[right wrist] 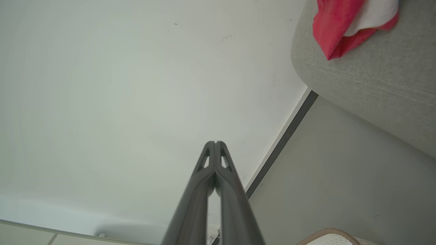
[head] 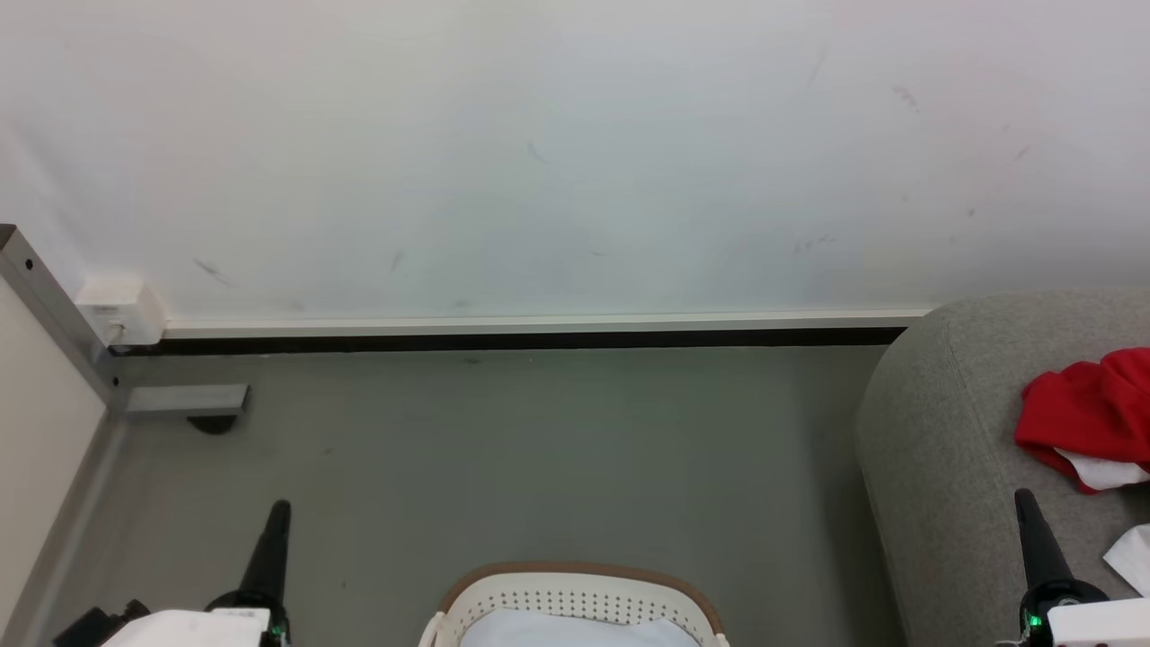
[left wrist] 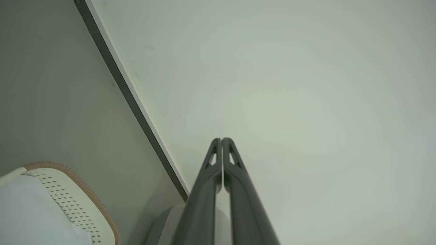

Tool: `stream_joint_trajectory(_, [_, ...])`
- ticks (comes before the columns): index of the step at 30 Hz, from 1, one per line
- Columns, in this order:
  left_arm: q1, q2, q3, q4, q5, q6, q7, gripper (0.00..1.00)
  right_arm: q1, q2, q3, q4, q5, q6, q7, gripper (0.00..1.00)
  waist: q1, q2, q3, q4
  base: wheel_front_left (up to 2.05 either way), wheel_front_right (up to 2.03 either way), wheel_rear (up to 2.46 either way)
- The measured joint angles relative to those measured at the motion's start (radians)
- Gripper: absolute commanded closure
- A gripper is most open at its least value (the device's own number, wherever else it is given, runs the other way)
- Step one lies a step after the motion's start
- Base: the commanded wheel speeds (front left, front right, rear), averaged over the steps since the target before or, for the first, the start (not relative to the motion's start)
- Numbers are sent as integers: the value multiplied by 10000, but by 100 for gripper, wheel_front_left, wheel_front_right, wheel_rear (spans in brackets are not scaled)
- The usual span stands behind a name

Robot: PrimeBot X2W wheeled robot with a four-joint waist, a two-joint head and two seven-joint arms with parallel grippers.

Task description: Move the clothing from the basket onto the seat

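Both arms are held low and level on either side of the basket (head: 575, 570), fingers aimed straight ahead at the wall (head: 539, 135). The left pincer (head: 279, 510) sits left of the basket and the right pincer (head: 1024, 496) well to its right, in front of the seat (head: 943, 467). In each wrist view the two dark fingers are pressed together from the bend to the tip, with nothing between them. The basket stands on the grey floor (head: 539, 449) between the two pincers. Its curved far rim faces the wall and its pale lining (head: 575, 631) shows inside, but its near part is cut off by the picture's edge, so its long axis cannot be told. The clothing (head: 1087, 409) lies far right of the basket, on top of the seat, as a crumpled red heap with a white panel on its near side. It points no clear way and is cut off by the frame. It lies just beyond the right pincer's tip, a little to its right, apart from it, and well apart from the left pincer.
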Motion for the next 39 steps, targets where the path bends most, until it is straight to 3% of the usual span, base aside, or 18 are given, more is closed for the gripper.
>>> stream_joint_trajectory(39, [-287, -316, 397, 58, -2418, -313, 754, 100, -165, 232, -510, -82, 2336, 0, 717, 100, 0, 0, 144, 270, 0, 0, 0])
